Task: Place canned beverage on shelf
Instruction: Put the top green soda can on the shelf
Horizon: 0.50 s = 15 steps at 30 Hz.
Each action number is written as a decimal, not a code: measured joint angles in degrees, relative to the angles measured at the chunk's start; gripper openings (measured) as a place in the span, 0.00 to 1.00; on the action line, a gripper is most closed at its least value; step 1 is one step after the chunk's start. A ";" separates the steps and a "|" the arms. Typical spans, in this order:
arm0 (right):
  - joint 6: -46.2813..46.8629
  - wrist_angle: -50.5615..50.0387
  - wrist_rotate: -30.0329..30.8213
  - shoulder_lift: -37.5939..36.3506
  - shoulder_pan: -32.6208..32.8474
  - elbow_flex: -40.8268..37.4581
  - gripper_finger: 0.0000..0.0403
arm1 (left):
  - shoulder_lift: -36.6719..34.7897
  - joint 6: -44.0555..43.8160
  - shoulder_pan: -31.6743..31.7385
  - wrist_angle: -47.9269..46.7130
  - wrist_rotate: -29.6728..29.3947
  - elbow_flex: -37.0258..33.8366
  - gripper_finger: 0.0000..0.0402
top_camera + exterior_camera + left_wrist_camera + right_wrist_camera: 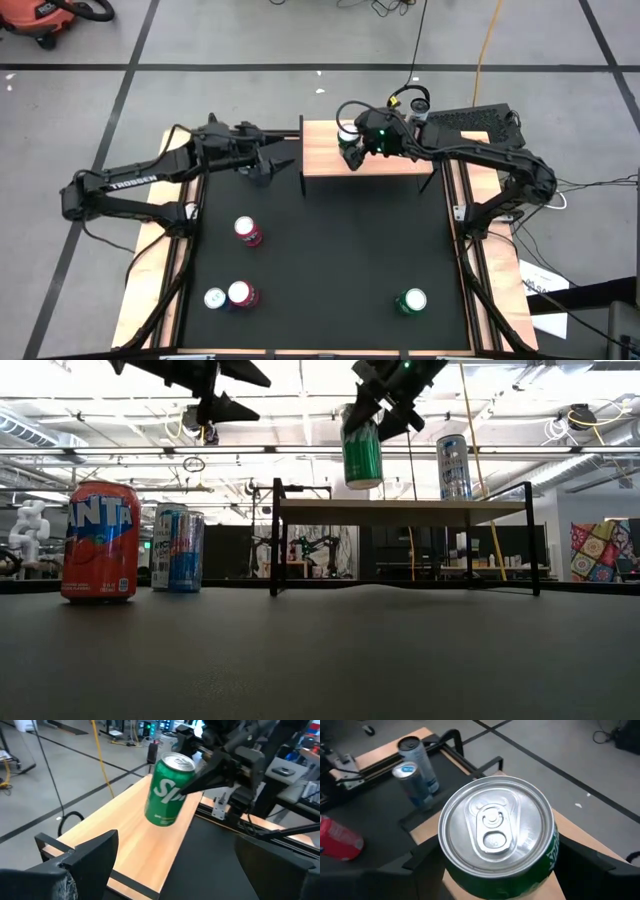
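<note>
One green can (362, 455) hangs in my right tool (349, 143), pinched at its upper part between the two fingers, upright, its silver lid and pull tab (492, 822) facing my right wrist camera. It is held in the air above the shelf (385, 158), clear of the light wood plank; in the low view a gap shows between the can's base and the plank top. It sits over the shelf's left end as seen from above, near the black end rail. What is inside the can I cannot tell; the tab looks unopened.

My right arm reaches in from the right side of the bench (330, 250), elbow bent back near the rail, forearm lying across the shelf toward its left end.

My left tool (268, 170) hovers just off the shelf's left end, fingers spread wide and holding nothing, pointed toward the green can. That arm stretches in from the left edge of the bench.

Six other cans stand on the black bench top: a red one (248, 231) toward the left middle, a red and white one (241, 295) touching or just beside a silver-topped one (215, 298) near the front left, a second green can (412, 301) at the front right, and two slim ones near the shelf's left end. One tall slim can (453, 466) shows on the shelf in the low view.
</note>
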 joint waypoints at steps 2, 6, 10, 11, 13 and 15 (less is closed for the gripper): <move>0.02 -0.12 0.01 0.56 -0.79 0.02 0.72 | 0.00 1.24 1.09 -0.03 1.37 0.00 0.99; -0.62 -0.03 -0.03 1.68 -2.38 0.02 0.72 | 0.00 2.49 2.56 0.06 1.61 0.00 0.99; -2.37 0.08 -0.15 2.10 -5.19 0.02 0.72 | 0.00 2.31 3.90 0.14 1.59 0.00 0.99; -2.65 0.06 -0.17 2.20 -6.08 0.02 0.72 | 0.02 2.04 4.09 0.12 1.47 0.00 0.99; -3.53 -0.08 -0.43 2.30 -7.92 0.02 0.72 | 0.02 1.36 4.37 0.17 1.39 0.00 0.99; -3.79 0.03 -1.14 2.30 -9.85 0.02 0.72 | 0.02 1.29 4.78 0.16 1.36 0.00 0.99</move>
